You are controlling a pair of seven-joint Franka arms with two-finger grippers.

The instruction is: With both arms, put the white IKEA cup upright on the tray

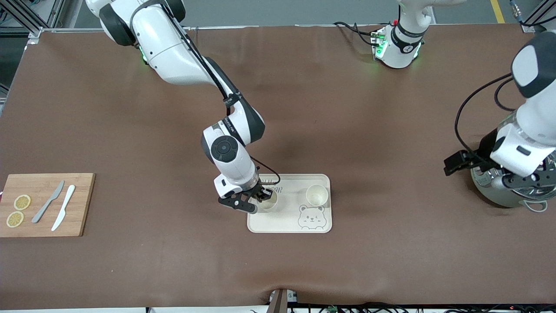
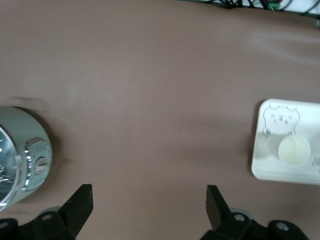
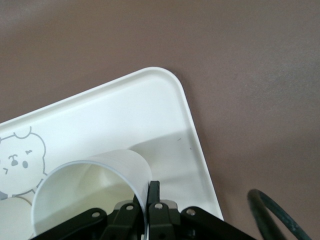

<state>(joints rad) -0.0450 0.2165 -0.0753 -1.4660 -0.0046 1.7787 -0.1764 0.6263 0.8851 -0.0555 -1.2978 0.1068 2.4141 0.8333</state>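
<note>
The cream tray with a bear face lies near the table's middle. My right gripper is over the tray's end toward the right arm, shut on the rim of a white cup that stands upright on or just above the tray. In the right wrist view the fingers pinch the cup wall over the tray. A second white cup stands upright on the tray, also in the left wrist view. My left gripper is open and empty, moving high over the table near a metal pot.
A wooden cutting board with two lemon slices, a grey knife and a white knife lies at the right arm's end. A metal pot stands at the left arm's end, also in the left wrist view.
</note>
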